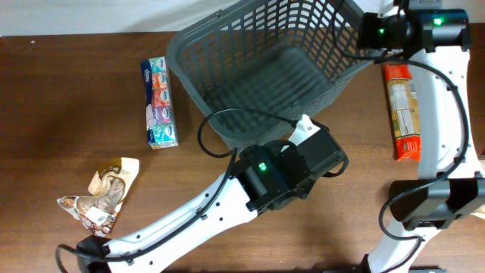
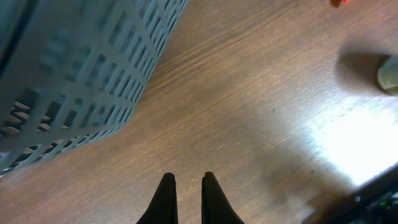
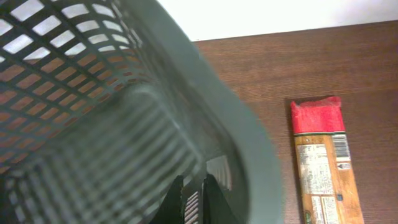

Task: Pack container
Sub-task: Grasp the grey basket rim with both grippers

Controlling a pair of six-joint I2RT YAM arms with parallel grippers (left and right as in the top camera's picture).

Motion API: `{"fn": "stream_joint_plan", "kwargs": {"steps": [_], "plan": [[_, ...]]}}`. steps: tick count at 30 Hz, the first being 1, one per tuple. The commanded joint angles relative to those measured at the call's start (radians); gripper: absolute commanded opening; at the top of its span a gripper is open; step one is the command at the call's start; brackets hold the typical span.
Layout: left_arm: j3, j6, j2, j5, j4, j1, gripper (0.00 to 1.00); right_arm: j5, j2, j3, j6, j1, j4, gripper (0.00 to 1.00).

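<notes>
The container, a large dark grey lattice basket, stands at the back middle and is upright. It holds no packets that I can see. My right gripper is at its right rim; in the right wrist view the fingers are close together with the basket's slotted wall beyond them. My left gripper is just in front of the basket's near right corner. In the left wrist view its fingers are nearly together and empty above bare table, with the basket to the left.
A blue tissue multipack lies left of the basket. A crumpled snack packet lies at the front left. A long orange-and-red pasta packet lies right of the basket, beside the right arm; it also shows in the right wrist view.
</notes>
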Motion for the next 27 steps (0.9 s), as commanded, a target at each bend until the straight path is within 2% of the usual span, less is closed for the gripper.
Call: {"fn": "stream_joint_plan", "kwargs": {"steps": [1,9,27], "plan": [[0.013,-0.021,0.021,-0.023,0.008,0.015,0.02,0.021,0.016,0.004,0.002,0.010,-0.011,0.04],[0.013,-0.020,0.034,-0.023,0.055,0.049,0.02,0.035,0.016,0.004,0.002,0.008,-0.042,0.04],[0.013,-0.020,0.035,-0.023,0.034,0.178,0.02,0.035,0.016,0.003,-0.006,0.010,-0.129,0.04]]}}
